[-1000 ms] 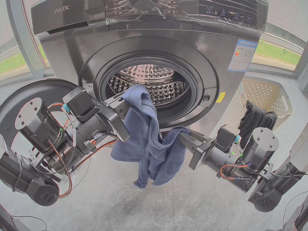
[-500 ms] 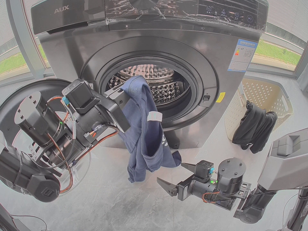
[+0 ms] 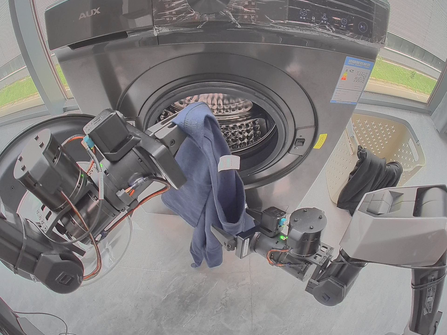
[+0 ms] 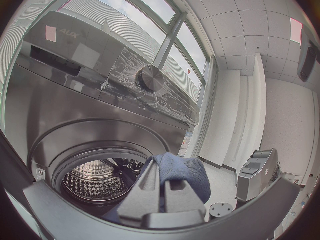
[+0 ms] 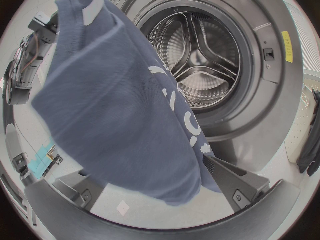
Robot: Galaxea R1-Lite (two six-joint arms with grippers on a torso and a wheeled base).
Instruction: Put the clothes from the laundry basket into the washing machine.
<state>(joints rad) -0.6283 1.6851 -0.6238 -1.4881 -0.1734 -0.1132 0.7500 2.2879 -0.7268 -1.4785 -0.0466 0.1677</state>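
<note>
Dark-blue cotton T-shirt [image 3: 212, 182]: pinched at its top by the left end effector [image 3: 179, 125], hanging before the open drum of the grey washing machine [image 3: 298, 84] (held high, I judge, to clear the rim). Right end effector [image 5: 150, 174]: fingers spread astride the hem, probably to gather it in.

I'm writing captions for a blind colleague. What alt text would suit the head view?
The left gripper holds a blue shirt up in front of the open washing machine. The open right gripper sits lower, at the shirt's hanging end. A black garment drapes over the laundry basket on the right.
</note>
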